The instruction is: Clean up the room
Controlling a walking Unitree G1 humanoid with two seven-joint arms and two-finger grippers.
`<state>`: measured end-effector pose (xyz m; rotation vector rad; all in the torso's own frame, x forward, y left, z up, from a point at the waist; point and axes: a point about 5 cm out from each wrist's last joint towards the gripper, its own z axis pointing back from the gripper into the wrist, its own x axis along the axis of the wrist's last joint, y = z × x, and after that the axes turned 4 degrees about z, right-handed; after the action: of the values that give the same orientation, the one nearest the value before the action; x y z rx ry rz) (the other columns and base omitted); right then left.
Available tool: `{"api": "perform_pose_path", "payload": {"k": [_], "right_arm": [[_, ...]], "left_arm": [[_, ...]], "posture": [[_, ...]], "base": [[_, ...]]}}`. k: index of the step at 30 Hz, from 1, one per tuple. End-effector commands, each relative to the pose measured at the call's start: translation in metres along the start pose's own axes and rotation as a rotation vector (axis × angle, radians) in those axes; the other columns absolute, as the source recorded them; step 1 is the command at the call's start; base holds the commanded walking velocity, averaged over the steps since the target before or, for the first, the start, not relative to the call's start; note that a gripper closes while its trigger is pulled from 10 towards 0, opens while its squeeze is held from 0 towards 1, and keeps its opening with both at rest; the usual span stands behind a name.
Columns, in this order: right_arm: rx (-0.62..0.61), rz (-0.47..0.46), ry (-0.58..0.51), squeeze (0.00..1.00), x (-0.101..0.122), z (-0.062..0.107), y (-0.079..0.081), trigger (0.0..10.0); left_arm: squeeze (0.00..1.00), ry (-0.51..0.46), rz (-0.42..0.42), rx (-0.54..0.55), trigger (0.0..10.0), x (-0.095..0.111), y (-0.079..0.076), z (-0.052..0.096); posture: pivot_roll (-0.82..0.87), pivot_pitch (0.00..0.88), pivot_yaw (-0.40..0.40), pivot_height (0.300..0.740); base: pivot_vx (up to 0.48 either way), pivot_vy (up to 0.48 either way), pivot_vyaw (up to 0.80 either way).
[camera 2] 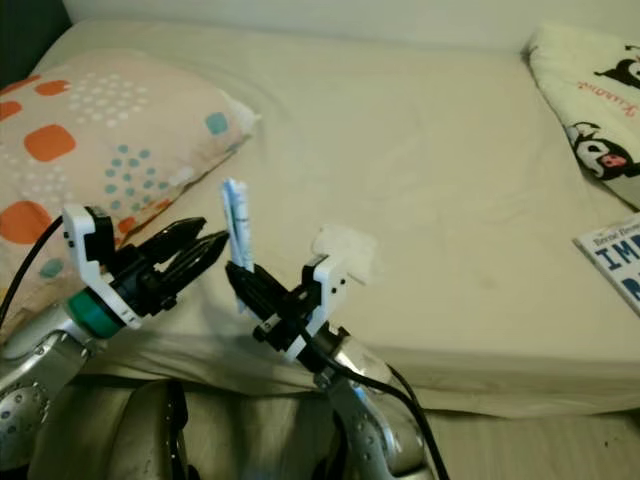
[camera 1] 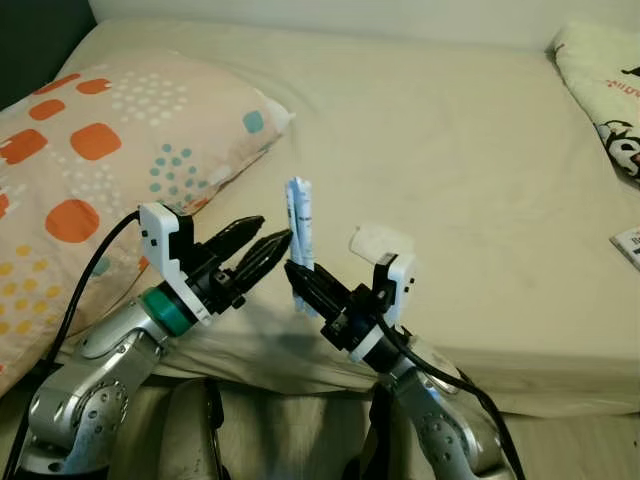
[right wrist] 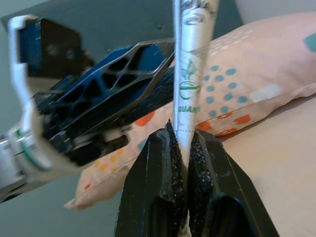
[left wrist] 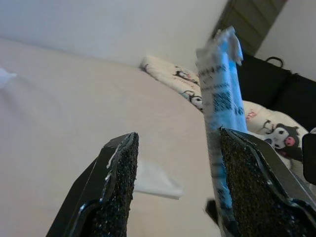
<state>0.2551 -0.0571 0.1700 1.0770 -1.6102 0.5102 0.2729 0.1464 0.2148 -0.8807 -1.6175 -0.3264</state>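
A thin blue-and-white wrapper [camera 1: 299, 222] stands upright above the bed's front edge, pinched at its lower end by my right gripper [camera 1: 297, 276], which is shut on it. In the right wrist view the wrapper [right wrist: 190, 79] rises from between the closed pads [right wrist: 170, 158]. My left gripper [camera 1: 270, 242] is open just left of the wrapper, its fingertips level with the wrapper's lower part. The left wrist view has the wrapper [left wrist: 221, 108] beside one of its fingers [left wrist: 256, 187], with a gap to the other.
The cream bed [camera 1: 440, 160] lies ahead. A spotted pillow [camera 1: 90, 170] is on the left, a cartoon-print pillow [camera 2: 590, 100] at far right, and a blue-and-white book [camera 2: 615, 255] at the right edge. A crumpled white tissue [camera 2: 350, 245] lies behind my right wrist.
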Motion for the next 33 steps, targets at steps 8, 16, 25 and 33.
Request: {"api": "perform_pose_path", "payload": {"k": [8,16,25,33], "right_arm": [[0.164,-0.006,0.086,0.0,-0.012,-0.001,0.023,10.0],[-0.022,-0.046,0.034,0.0,-0.008,-0.003,-0.003,10.0],[-0.265,-0.024,-0.021,0.0,0.008,0.014,-0.054,10.0],[-0.022,0.244,0.138,0.0,0.002,-0.002,-0.029,10.0]], "left_arm": [[0.0,0.042,0.065,-0.076,10.0,-0.002,-0.003,-0.008],[0.0,0.036,0.136,-0.176,10.0,0.0,-0.02,0.002],[0.0,0.005,0.099,-0.148,10.0,0.016,-0.025,0.016],[0.0,0.213,-0.108,-0.174,10.0,0.003,-0.026,0.013]], "posture": [[0.19,0.111,-0.002,0.52],[0.19,0.114,0.004,0.52],[0.21,0.12,-0.002,0.52],[0.21,0.12,-0.001,0.52]], "base": [[0.0,0.0,0.0],[0.0,0.0,0.0],[0.0,0.0,0.0],[0.0,0.0,0.0]]}}
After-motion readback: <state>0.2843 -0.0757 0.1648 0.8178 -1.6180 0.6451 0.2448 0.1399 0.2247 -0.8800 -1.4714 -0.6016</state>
